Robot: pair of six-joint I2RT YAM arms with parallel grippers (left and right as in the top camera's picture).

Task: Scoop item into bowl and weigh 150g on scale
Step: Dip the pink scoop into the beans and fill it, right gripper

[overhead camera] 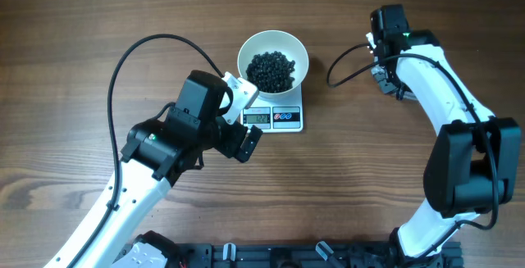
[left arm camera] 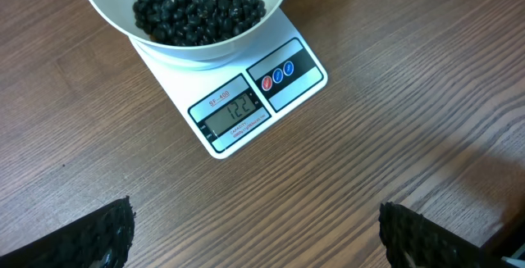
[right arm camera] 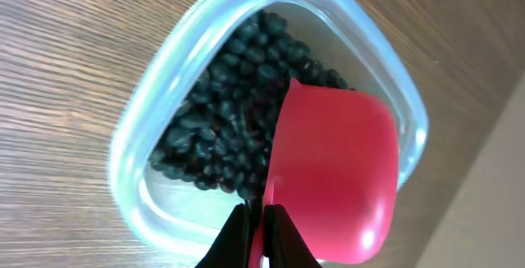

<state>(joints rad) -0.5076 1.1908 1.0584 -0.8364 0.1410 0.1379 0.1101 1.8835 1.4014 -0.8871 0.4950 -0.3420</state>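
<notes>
While the round glossy white bowl (overhead camera: pixel 245 52) sits on the small white rectangular digital scale (left arm camera: pixel 305 81), I see a dark heap of small round black beans (overhead camera: pixel 271 70) filling its bottom. In the left wrist view the grey display appears to read 122, with round buttons just beside it. The left gripper (left arm camera: pixel 258 237) hovers near the scale's front edge with its black fingers spread wide, holding nothing and touching nothing. Both bowl and scale stand near the far middle of the brown wooden table (overhead camera: pixel 98 22).

Well apart to the right, the right gripper (right arm camera: pixel 261 231) is clamped tight on the handle of a red plastic scoop (right arm camera: pixel 332 174). The scoop's cup hangs over a clear rounded-rectangular plastic tub (right arm camera: pixel 156 108), which holds more of the beans. I cannot tell whether the scoop touches them or carries any. From overhead the right arm hides the tub.
</notes>
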